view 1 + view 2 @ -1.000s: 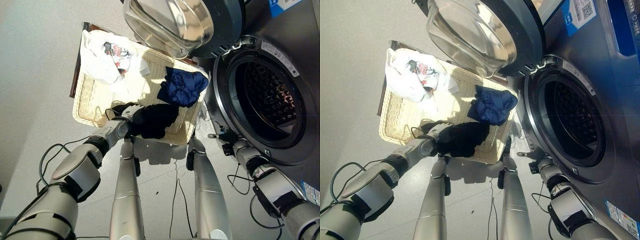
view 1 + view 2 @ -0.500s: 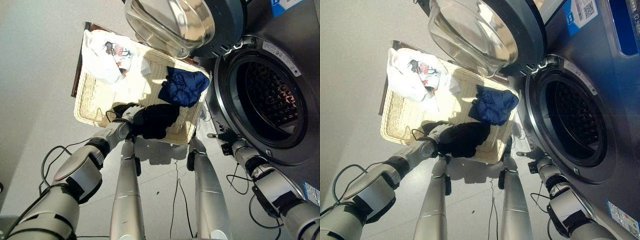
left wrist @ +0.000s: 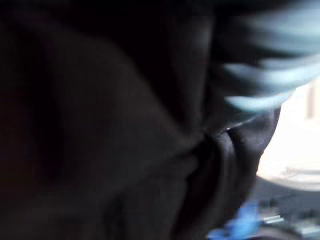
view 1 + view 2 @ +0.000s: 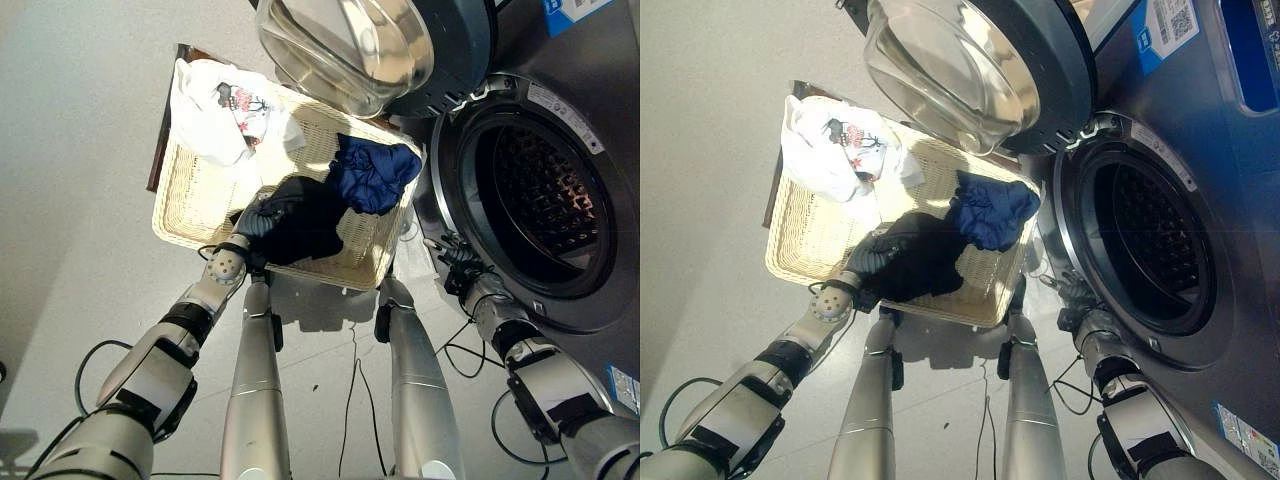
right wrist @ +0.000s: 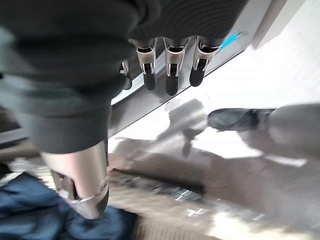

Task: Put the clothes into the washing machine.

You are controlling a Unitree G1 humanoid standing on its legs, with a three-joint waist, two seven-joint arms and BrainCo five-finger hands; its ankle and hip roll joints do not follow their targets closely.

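Grey front-loading washing machine (image 4: 590, 120) stood door open, drum ready for load. Cream woven laundry basket (image 4: 190, 200) beside it held white, blue garments. Left hand (image 4: 255, 222) clenched on black cloth garment (image 4: 305, 220), lifting from basket. Right hand (image 5: 167, 67) moving, fingers spread.

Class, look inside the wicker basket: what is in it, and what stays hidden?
In the wicker basket lie a white garment, a blue garment and a black garment, which the left hand grips. Whatever is under them is covered.
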